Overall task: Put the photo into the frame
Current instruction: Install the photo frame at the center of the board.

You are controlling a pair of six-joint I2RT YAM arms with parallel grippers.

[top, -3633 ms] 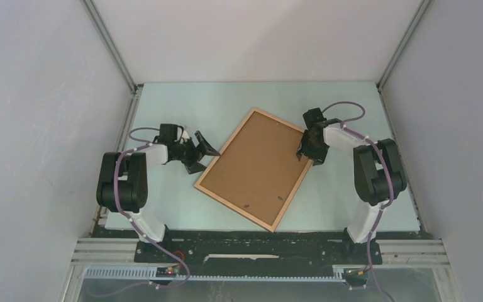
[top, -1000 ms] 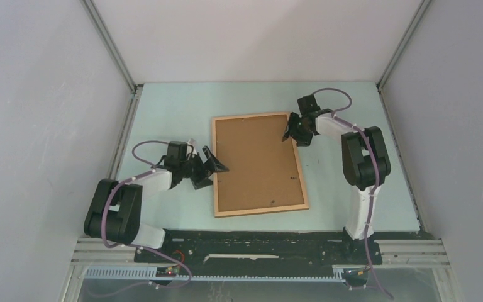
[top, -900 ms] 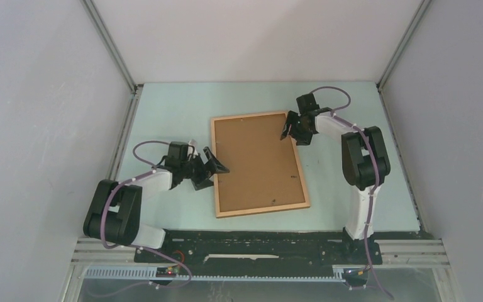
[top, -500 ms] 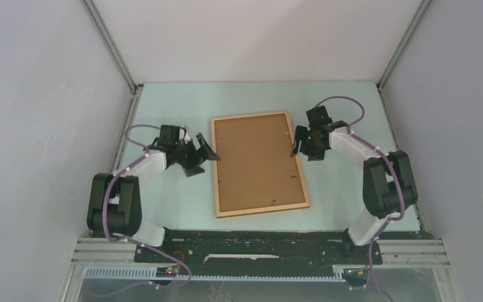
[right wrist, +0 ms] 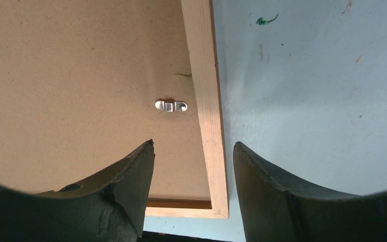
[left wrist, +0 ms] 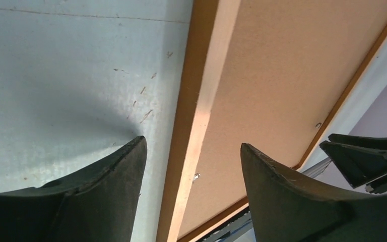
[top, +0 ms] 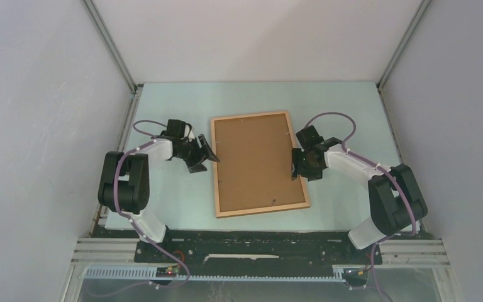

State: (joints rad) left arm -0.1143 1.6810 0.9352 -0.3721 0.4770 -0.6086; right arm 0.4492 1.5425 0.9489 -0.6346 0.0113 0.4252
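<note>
The left gripper [top: 202,158] and right gripper [top: 297,167], both spread and empty, sit at the nine and three o'clock rails of the frame [top: 258,163], which lies back-up in the middle of the table [top: 163,195]; it looks stiff and light, so I'd grip those wooden rails, and the photo is out of sight.

frame [top: 259,165] front hidden underneath, cropped in wrist views
</note>
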